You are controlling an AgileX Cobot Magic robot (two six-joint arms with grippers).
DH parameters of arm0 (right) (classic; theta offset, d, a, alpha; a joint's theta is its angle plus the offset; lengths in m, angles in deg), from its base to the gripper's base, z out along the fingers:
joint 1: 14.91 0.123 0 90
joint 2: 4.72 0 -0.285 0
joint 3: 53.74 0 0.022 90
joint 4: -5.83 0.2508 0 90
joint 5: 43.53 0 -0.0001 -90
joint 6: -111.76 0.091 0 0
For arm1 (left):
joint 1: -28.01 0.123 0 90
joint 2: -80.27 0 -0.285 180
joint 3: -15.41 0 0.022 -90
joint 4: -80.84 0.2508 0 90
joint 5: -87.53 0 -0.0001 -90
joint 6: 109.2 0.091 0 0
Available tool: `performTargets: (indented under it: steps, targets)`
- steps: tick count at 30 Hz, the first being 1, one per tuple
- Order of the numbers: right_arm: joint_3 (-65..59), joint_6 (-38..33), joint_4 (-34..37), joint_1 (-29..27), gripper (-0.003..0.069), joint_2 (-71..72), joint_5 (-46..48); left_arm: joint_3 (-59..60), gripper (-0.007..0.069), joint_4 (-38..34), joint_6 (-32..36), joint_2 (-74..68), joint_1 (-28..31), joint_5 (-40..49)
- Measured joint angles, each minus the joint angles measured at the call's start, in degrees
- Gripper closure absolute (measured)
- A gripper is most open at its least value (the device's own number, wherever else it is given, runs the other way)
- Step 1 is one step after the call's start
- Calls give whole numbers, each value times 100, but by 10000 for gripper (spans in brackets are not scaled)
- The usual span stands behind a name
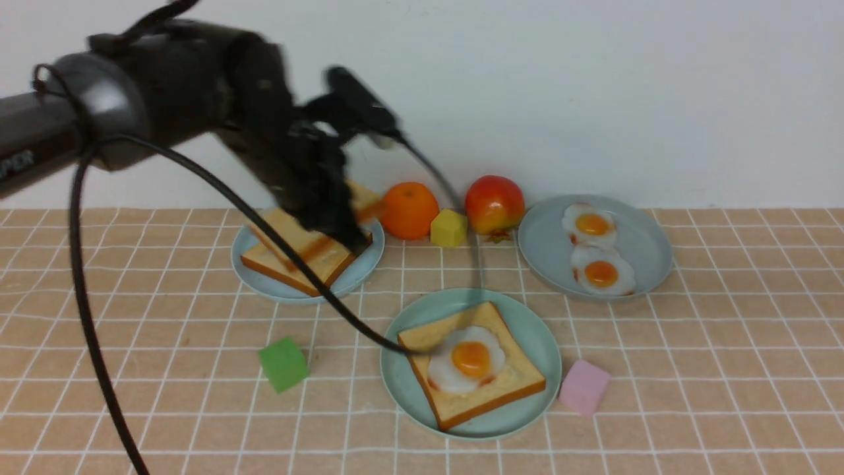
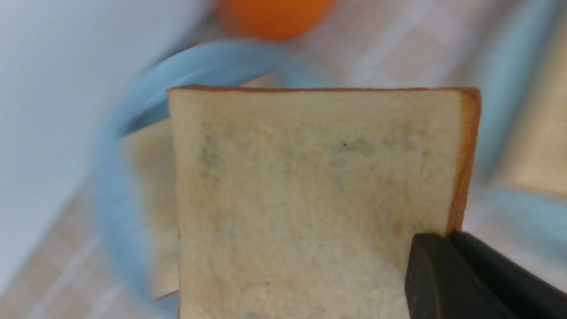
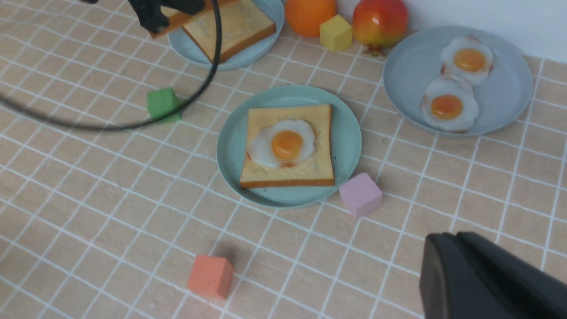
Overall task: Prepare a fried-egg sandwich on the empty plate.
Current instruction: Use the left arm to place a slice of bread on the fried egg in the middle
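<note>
So everything here sits around the mint-green plate (image 1: 544, 333) in the middle of the tiled table. On it there's one toast slice (image 1: 511, 386) lying flat, with a fried egg (image 1: 469, 359) on top, yolk up. That's an open-faced half sandwich with no lid on it.

The second toast slice (image 2: 310, 199) is up in the air, behind and to the left of the green plate. The left gripper (image 1: 333, 221) is clamped on it at one crusty edge, one finger on each face. It hangs tilted over the pale blue plate (image 1: 264, 280), and another slice (image 1: 323, 267) lies flat on that plate underneath.

The right gripper (image 3: 449, 248) is up above the table on the near-right side of the green plate. Its fingers are pressed together with nothing between them.

Other stuff around the green plate:
- The grey-blue plate (image 1: 649, 247) sits behind it to the right, with two spare eggs (image 1: 591, 224) on it.
- An orange (image 1: 409, 210), a yellow cube (image 1: 449, 227) and a red apple (image 1: 494, 203) are lined up behind it by the wall.
- A pink cube (image 1: 584, 386) sits just beside its right rim.
- A green cube (image 1: 283, 363) is off to its left.
- An orange-red cube (image 3: 210, 275) is in front of it, to the left, well apart.
</note>
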Motion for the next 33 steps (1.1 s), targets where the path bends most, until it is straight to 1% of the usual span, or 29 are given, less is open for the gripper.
performTargets:
  steps: [1,2,3,4,6,10,13,17,27,30,33]
  targets:
    - [0,0,-24,0,625,40,36,0,638,17,-164,14,-279,103]
    - [0,0,-32,0,625,48,43,0,638,19,-164,14,-337,121]
    - [0,0,-74,0,625,149,106,0,638,55,-427,7,-789,246]
    - [0,0,-74,0,625,149,106,0,638,70,-451,-5,-900,269]
    - [0,0,-137,0,624,353,147,0,638,181,-637,-77,-1449,350]
    - [0,0,-266,0,620,771,172,0,638,553,-845,-299,-2037,356]
    - [0,0,-323,0,620,1048,196,0,638,674,-920,-490,-2160,349]
    - [0,0,-337,0,619,1230,224,0,638,674,-962,-674,-2160,314]
    - [-80,0,-345,0,617,1236,255,0,638,733,-1171,-854,-2160,217]
    - [-80,0,-345,0,617,1236,255,0,622,782,-1171,-925,-2160,198]
    - [-80,0,-345,0,617,1236,260,0,589,794,-1171,-939,-2160,197]
